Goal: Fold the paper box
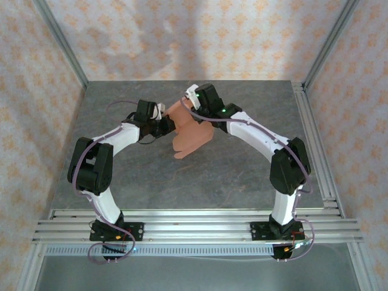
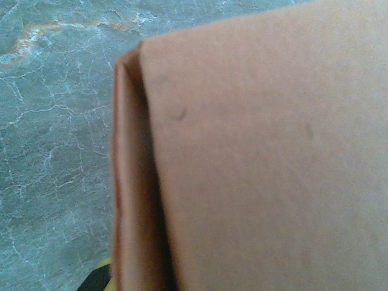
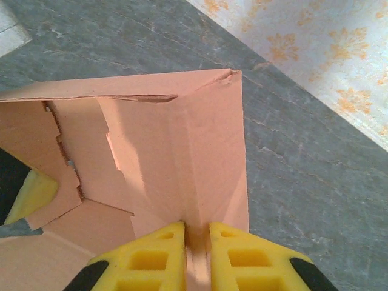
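The salmon-pink paper box (image 1: pixel 191 136) is held partly folded above the middle of the grey table, with panels standing at angles. My right gripper (image 1: pixel 194 114) meets its top right; in the right wrist view the gripper (image 3: pixel 197 237) is nearly shut, pinching a folded corner crease of the box (image 3: pixel 182 139). My left gripper (image 1: pixel 163 125) touches the box's left edge. In the left wrist view the card (image 2: pixel 260 151) lies close over the jaws, leaving a corner of one finger (image 2: pixel 99 276) showing, so their state is hidden. A yellow finger (image 3: pixel 27 193) of the left gripper rests against a torn flap.
The marbled grey table (image 1: pixel 242 182) extends around the box on all sides. Patterned walls (image 1: pixel 200 36) close off the back and both sides. Aluminium rails (image 1: pixel 194 221) run along the near edge, and another rail (image 1: pixel 316 151) along the right.
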`<action>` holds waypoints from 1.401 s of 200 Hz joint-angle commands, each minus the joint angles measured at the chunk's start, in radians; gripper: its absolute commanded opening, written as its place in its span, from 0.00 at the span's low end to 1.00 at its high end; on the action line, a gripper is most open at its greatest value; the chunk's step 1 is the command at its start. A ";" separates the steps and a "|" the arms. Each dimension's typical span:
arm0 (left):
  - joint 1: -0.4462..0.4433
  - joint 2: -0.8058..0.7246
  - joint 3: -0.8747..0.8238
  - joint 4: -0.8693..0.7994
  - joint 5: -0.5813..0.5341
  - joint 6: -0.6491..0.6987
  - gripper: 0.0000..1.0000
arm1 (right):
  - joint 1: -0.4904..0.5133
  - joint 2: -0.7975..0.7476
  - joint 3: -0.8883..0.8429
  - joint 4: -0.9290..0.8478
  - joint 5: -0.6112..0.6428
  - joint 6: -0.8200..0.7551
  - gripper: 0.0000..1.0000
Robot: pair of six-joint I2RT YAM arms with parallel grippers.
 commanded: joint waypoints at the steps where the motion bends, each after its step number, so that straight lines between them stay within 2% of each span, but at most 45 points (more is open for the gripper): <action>1: -0.006 -0.041 0.000 0.041 0.048 0.020 0.00 | 0.041 0.051 0.026 0.023 0.102 -0.017 0.20; 43: -0.007 -0.045 -0.006 0.037 0.049 0.025 0.00 | 0.043 0.063 0.033 0.036 0.131 0.001 0.21; 58: -0.008 -0.047 -0.007 0.039 0.049 0.025 0.00 | 0.043 0.063 0.037 0.035 0.134 -0.001 0.15; 80: -0.006 -0.046 -0.007 0.040 0.050 0.025 0.00 | 0.043 0.077 0.051 0.021 0.148 -0.012 0.15; 112: -0.006 -0.048 -0.006 0.037 0.052 0.028 0.00 | 0.045 0.088 0.053 0.028 0.167 -0.014 0.06; 172: -0.006 -0.049 0.000 0.024 0.055 0.036 0.00 | 0.024 0.089 0.057 0.036 0.142 0.022 0.38; 224: -0.006 -0.051 0.002 0.020 0.056 0.035 0.00 | -0.015 0.070 0.066 0.020 0.093 0.045 0.42; 263: -0.006 -0.047 0.005 0.024 0.060 0.035 0.00 | -0.017 0.113 0.120 -0.033 0.125 0.042 0.30; 280: -0.006 -0.048 0.005 0.022 0.059 0.035 0.00 | -0.009 0.134 0.139 -0.039 0.150 0.031 0.19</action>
